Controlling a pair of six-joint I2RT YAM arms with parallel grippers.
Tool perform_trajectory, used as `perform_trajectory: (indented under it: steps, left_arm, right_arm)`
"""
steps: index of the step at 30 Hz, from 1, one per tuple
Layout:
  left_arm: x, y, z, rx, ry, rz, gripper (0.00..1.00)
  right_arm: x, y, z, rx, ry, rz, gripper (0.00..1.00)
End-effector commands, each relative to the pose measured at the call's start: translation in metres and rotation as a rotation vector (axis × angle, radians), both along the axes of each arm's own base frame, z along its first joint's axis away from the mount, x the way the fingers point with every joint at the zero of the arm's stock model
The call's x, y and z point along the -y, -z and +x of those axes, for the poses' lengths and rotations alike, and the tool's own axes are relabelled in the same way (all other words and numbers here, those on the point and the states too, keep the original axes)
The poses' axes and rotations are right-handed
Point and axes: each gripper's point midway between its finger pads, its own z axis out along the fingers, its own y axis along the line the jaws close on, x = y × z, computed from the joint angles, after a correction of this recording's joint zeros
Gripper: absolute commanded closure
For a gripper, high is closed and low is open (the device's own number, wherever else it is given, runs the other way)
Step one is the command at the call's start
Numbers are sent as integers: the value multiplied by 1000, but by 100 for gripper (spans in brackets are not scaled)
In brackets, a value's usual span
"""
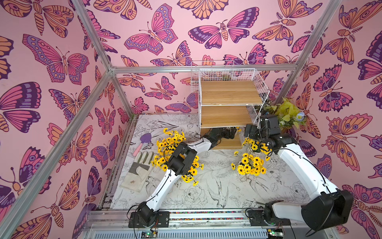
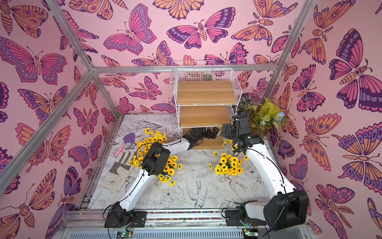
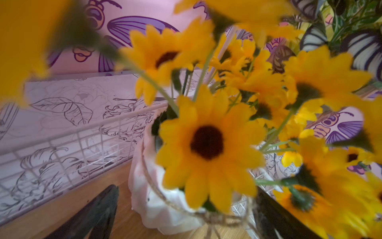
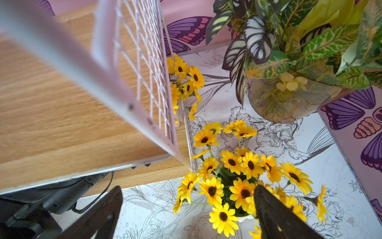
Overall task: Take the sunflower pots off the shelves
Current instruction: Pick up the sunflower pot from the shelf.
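Observation:
The shelves [image 1: 229, 93] stand at the back of the table, their top and middle boards bare. On the bottom board stands one white ribbed sunflower pot [image 3: 165, 196]. My left gripper [image 3: 186, 217] is open around it, a finger [image 3: 99, 211] on each side, and the near finger stands apart from the pot. In both top views that gripper is partly hidden under the middle board. Several sunflower pots stand on the table, one at the right [image 1: 251, 165] and others [image 1: 171, 142] under the left arm. My right gripper [image 4: 186, 217] hangs open above another sunflower pot [image 4: 233, 190] beside the rack.
A large leafy pot [image 1: 287, 113] stands at the rack's right, close to the right wrist. A purple trowel [image 1: 142, 142] and grey gloves [image 1: 138, 169] lie at the table's left. Pink butterfly walls close in on three sides.

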Motion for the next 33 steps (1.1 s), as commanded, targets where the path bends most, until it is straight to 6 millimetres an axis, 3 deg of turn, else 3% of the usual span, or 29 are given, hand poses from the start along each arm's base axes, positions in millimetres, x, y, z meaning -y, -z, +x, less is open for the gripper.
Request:
perform_trajectory:
  steps: [1, 6, 24, 33]
  left_arm:
    - [11, 12, -6, -3, 61, 63, 0]
    - [23, 14, -6, -21, 118, 79, 0]
    - [35, 14, -10, -31, 189, 70, 0]
    - [35, 14, -10, -32, 188, 71, 18]
  right_arm:
    - [-11, 0, 1, 2, -61, 5, 1]
    - [-15, 3, 3, -3, -70, 22, 1]
    - [-22, 11, 0, -25, -90, 63, 1]
    - [-22, 11, -5, -31, -94, 71, 1]
